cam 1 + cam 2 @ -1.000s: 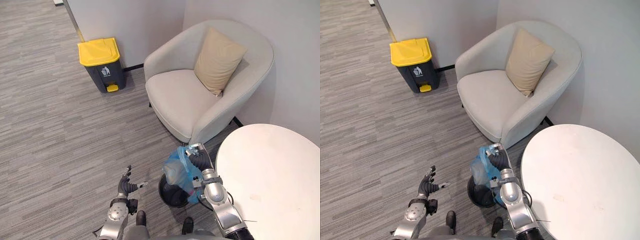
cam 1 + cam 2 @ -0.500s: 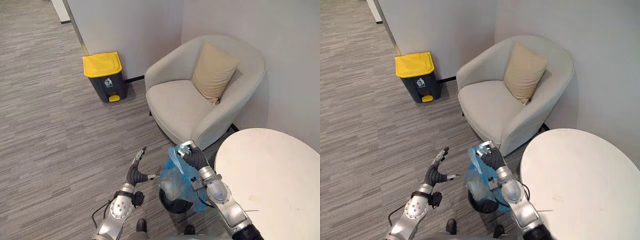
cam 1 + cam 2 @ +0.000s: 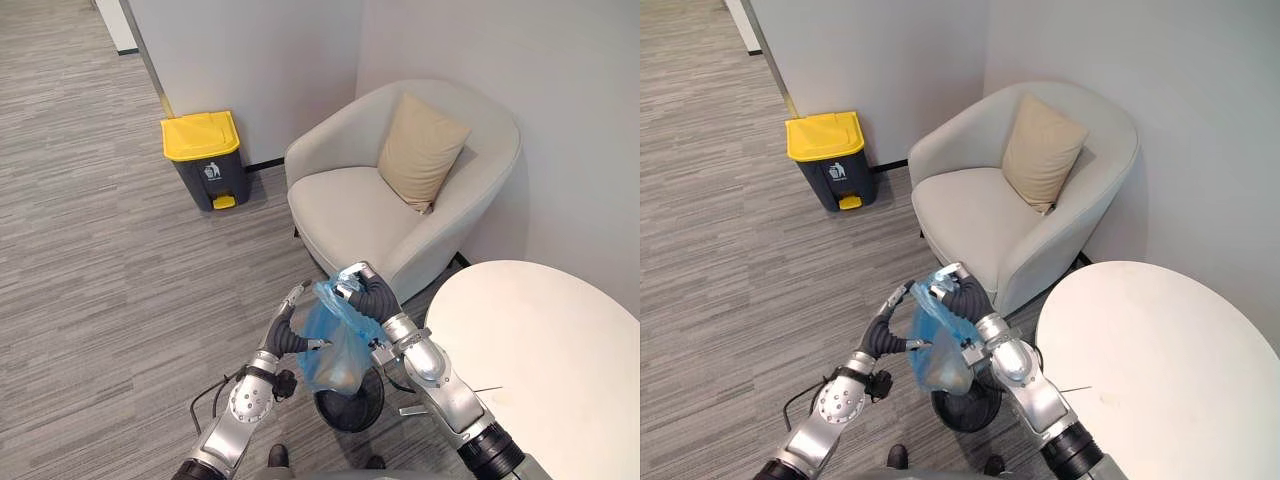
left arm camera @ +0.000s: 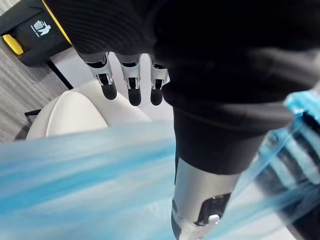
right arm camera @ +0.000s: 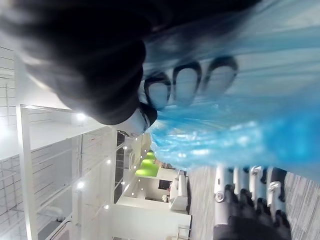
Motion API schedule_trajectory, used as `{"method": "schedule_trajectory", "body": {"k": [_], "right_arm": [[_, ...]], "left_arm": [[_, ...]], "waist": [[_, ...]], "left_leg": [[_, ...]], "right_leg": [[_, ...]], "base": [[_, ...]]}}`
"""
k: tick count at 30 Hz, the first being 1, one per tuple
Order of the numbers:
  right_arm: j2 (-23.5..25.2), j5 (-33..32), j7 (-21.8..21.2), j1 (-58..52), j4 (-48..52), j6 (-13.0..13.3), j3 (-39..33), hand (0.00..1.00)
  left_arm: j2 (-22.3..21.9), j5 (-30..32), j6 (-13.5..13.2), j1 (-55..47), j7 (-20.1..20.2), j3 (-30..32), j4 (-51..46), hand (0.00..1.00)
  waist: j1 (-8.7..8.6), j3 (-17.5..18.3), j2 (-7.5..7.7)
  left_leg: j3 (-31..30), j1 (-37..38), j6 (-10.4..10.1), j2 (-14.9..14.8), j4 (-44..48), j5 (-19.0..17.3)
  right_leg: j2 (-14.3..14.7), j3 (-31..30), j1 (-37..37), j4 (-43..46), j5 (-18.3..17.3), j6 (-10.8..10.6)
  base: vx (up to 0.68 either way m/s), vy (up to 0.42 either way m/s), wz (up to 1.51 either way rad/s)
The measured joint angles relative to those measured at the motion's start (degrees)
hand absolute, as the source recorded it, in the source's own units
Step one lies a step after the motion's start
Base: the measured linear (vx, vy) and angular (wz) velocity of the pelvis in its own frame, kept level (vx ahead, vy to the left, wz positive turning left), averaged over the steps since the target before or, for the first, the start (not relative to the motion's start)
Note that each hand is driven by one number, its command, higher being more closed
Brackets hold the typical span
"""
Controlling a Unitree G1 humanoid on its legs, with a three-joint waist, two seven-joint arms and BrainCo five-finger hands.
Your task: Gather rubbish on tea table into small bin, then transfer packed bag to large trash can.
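Note:
A blue plastic bag with rubbish in it hangs just above the small black bin on the floor. My right hand is shut on the bag's gathered top, and its fingers curl into the blue film. My left hand is open against the bag's left side, with straight fingers above the blue plastic. The large trash can, dark grey with a yellow lid, stands by the wall at the far left.
A pale armchair with a beige cushion stands right behind the bag. The round white tea table is at my right. Grey carpet floor stretches from the bin to the trash can.
My right hand has raised the blue bag out of the small bin. My left hand has moved in from the left to the bag's side. The camera has shifted a little.

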State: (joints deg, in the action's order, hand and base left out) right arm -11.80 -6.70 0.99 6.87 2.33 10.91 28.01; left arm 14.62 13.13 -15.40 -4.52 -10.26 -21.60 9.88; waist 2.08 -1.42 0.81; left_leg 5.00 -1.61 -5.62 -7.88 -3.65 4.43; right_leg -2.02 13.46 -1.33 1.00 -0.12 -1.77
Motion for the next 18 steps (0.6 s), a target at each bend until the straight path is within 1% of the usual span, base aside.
{"method": "schedule_trajectory", "body": {"k": [5, 8, 12, 18], "right_arm": [[0.1, -2.5, -0.1, 1.9, 3.8, 0.1, 0.1, 1.0], [0.1, -4.5, -0.1, 3.8, 3.8, 0.1, 0.3, 1.0], [0.2, -6.5, -0.2, 5.8, 3.9, 0.1, 3.0, 1.0], [0.2, -8.8, -0.2, 7.5, 3.9, 0.1, 4.3, 1.0]], "left_arm": [[-0.9, 0.3, 0.6, 1.9, 0.1, -0.7, 3.1, 0.0], [-1.5, 1.1, 1.1, 2.8, 0.1, -0.8, 5.4, 0.0], [-1.5, 1.2, 1.5, 3.3, 0.0, -0.8, 7.2, 0.0], [-2.5, 1.2, 1.5, 3.4, -0.2, -0.8, 9.3, 0.0]], "waist": [[-0.08, 0.2, 0.37], [-0.28, 0.3, 0.49], [-1.11, 0.3, 0.52], [-1.13, 0.7, 1.03]], "left_leg": [[0.5, 0.3, 0.0, 0.0, -0.3, 0.0], [0.7, 0.4, 0.0, 0.0, -0.4, 0.0], [0.9, 0.4, 0.0, 0.0, -0.4, 0.0], [1.1, 0.4, 0.0, -0.1, -0.3, 0.0]], "right_leg": [[0.0, -0.5, -0.1, -0.1, 0.0, 0.0], [0.1, -0.8, -0.2, -0.1, 0.0, 0.0], [0.1, -1.0, -0.2, -0.2, 0.1, 0.1], [0.2, -1.3, -0.4, -0.2, 0.2, 0.2]], "base": [[0.01, 0.0, -0.05], [0.01, 0.0, -0.05], [0.0, 0.0, -0.01], [0.0, 0.0, -0.01]]}}
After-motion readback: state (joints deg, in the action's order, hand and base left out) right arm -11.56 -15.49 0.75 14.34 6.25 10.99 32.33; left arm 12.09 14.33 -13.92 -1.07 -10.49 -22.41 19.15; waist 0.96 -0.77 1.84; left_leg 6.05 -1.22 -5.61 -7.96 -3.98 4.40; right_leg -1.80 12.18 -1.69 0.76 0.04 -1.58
